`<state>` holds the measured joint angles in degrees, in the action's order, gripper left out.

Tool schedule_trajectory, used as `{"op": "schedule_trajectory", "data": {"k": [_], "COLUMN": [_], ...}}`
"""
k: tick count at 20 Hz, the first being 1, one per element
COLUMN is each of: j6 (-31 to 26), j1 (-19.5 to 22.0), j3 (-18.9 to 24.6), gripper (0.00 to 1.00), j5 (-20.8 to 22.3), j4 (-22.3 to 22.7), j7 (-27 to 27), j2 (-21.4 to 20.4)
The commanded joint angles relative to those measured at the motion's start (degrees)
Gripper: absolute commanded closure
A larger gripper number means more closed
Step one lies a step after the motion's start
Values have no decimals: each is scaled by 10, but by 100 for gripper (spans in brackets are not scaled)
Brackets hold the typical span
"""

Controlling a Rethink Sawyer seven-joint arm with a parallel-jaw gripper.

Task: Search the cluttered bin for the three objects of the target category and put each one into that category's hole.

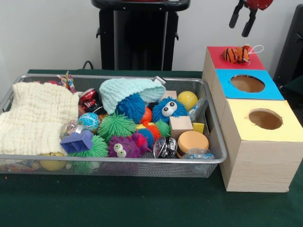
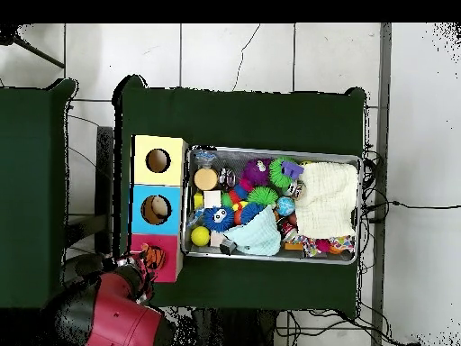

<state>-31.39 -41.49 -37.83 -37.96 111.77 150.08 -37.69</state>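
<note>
A small orange striped plush tiger (image 1: 236,54) lies on the red-topped box (image 1: 220,59), also seen from overhead as the tiger (image 2: 151,257) on the red box (image 2: 160,268). My gripper (image 1: 241,21) hangs above and slightly right of it, open and holding nothing. Next to the red box stand a blue-topped box (image 1: 227,80) and a yellow-topped box (image 1: 241,116), each with a round hole. The wire bin (image 1: 118,161) to the left is full of toys: a blue fuzzy ball with eyes (image 1: 166,109), a purple one (image 1: 122,147), a green spiky ball (image 1: 116,125).
A cream cloth (image 1: 38,118) fills the bin's left end. A mint cloth, a yellow ball (image 1: 187,99), a wooden cube (image 1: 181,126) and an orange disc (image 1: 191,141) lie among the toys. My red arm (image 2: 117,311) sits beside the red box.
</note>
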Motion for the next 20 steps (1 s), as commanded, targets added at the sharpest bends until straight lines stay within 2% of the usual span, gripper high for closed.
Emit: {"op": "schedule_trajectory", "data": {"k": [1, 7, 14, 20], "j6": [30, 53, 148, 182], "j1": [25, 37, 82, 102], "j3": [69, 82, 143, 175], "gripper": [0, 0, 0, 0], "j5": [-16, -18, -24, -15], "j4": [17, 28, 60, 75], "j7": [104, 96, 80, 89], "j2": [-9, -9, 3, 1]}}
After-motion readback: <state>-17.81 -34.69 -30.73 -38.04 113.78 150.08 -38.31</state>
